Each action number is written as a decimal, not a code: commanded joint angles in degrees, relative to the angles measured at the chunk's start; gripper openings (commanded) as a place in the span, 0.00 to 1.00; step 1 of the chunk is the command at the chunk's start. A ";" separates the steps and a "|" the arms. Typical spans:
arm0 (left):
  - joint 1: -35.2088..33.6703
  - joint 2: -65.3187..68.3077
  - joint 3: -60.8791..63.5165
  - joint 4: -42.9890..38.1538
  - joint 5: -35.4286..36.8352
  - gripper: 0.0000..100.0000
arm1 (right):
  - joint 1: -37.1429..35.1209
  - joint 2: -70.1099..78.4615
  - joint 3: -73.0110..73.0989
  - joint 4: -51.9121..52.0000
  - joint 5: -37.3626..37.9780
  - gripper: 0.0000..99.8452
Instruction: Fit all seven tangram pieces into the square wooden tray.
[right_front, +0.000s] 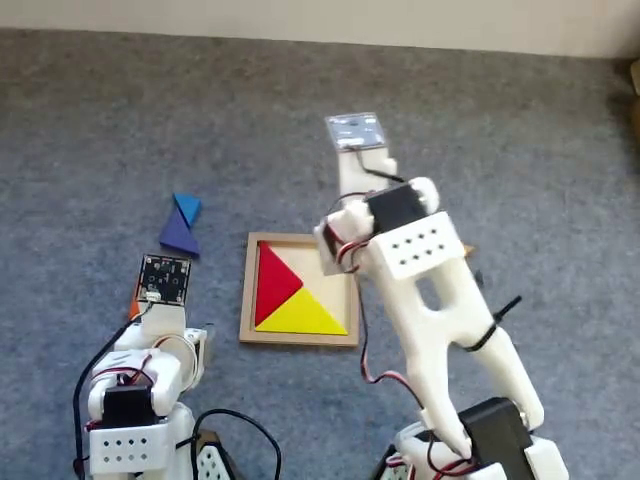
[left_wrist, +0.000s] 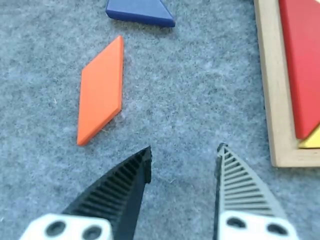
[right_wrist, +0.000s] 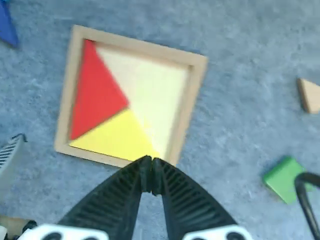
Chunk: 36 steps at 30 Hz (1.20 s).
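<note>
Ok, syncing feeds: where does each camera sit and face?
High view: above the table, looking down on tray and both arms.
Left wrist view: on the left arm, facing the orange piece past the open left gripper.
Right wrist view: on the right arm, facing the tray past the shut right gripper.
Shared: red triangle, all three.

both arms are white printed shells over black servos. the left arm (right_front: 130, 400), at 7 o'clock in the high view, carries a black square camera board (right_front: 165, 278) and a black cable (right_front: 240, 425) looping by its base. the right arm (right_front: 440, 300), at 5 o'clock, has a grey-blue board (right_front: 355, 130), a holed plate (right_front: 420, 245) and red and black wires (right_front: 365, 350). the left hand (left_wrist: 184, 150) has a black ribbed finger (left_wrist: 117, 187) and a grey ribbed finger (left_wrist: 240, 185) on white mounts (left_wrist: 65, 227) with screw holes. the right hand (right_wrist: 151, 165) has black ribbed fingers.
</note>
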 joint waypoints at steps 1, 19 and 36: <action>-0.31 -2.86 1.19 0.26 0.53 0.21 | 7.43 -3.12 -0.31 1.80 0.88 0.02; -0.31 -2.86 1.19 0.26 0.53 0.21 | 25.89 -16.13 23.87 -10.86 8.70 0.13; -0.31 -2.86 1.19 0.26 0.53 0.21 | 25.10 10.42 13.41 -18.51 6.24 0.28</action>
